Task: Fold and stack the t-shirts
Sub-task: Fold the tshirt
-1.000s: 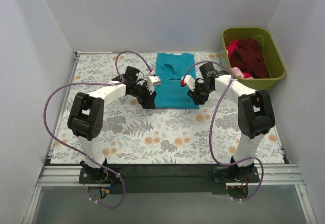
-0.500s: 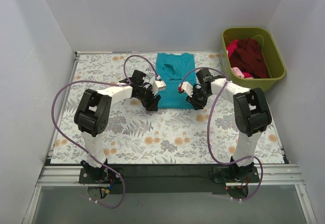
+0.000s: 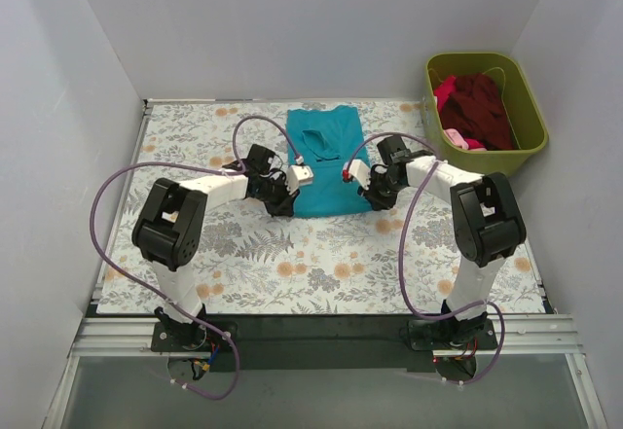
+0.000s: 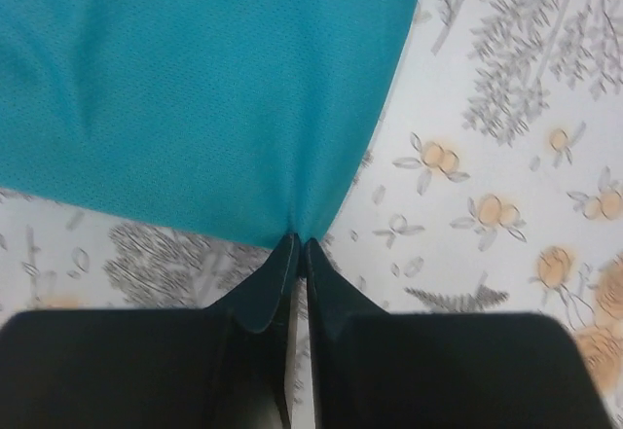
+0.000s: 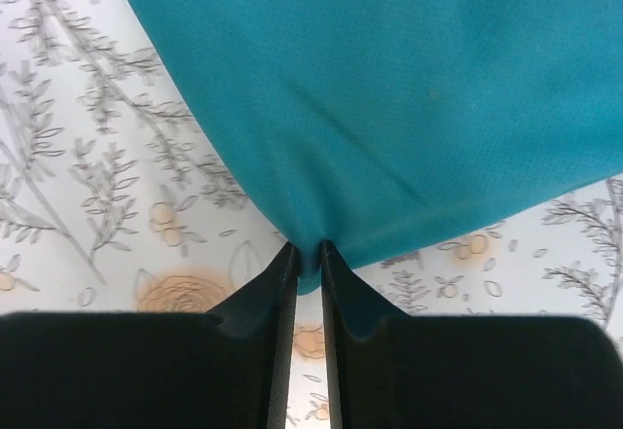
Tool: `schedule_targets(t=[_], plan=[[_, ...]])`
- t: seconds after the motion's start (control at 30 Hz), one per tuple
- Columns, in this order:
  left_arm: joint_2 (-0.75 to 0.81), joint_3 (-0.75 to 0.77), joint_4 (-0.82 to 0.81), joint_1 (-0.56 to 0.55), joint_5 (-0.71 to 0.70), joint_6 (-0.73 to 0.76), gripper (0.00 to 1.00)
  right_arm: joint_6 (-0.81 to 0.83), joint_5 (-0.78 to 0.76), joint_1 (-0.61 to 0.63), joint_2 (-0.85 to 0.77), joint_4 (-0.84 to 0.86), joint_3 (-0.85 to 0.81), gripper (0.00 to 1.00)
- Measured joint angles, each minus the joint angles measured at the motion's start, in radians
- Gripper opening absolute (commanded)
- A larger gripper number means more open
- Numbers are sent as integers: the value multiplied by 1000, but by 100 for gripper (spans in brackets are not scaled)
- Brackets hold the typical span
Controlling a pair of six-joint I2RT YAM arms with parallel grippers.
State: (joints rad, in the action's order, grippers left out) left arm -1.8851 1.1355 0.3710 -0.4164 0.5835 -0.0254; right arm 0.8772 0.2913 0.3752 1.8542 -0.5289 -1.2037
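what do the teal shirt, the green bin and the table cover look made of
The teal shirt: thin matte knit, likely synthetic; close up it shows a fine mesh texture and puckers softly where pinched. The bin: probably moulded plastic, with smooth stiff walls. The table cover: flat sheet with a printed floral pattern; cloth or vinyl, I cannot tell.

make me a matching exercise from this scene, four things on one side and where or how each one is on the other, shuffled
Things:
1. teal shirt
2. maroon shirt
3. bin
4. left gripper

Place or state:
a. olive green, standing at the far right
b. shut on a near corner of cloth
c. spread out on the table
d. crumpled in a heap

Pairs: 1-c, 2-d, 3-a, 4-b
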Motion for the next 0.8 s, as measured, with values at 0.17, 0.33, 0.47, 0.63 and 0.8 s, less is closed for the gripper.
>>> schedule_targets(t=[0.17, 0.33, 0.47, 0.63, 0.8], plan=[[96, -100, 56, -6, -3, 2, 30, -12, 32, 38, -76, -5, 92, 25], [183, -140, 118, -5, -4, -62, 66, -84, 73, 56, -156, -85, 126, 53], [307, -140, 132, -3, 84, -200, 73, -188, 154, 48, -241, -131, 84, 65], [362, -138, 15, -8, 273, -529, 77, -384, 368, 43, -252, -120, -13, 64], [276, -155, -197, -46, 363, -872, 78, -589, 576, 44, -136, -62, -20, 60]])
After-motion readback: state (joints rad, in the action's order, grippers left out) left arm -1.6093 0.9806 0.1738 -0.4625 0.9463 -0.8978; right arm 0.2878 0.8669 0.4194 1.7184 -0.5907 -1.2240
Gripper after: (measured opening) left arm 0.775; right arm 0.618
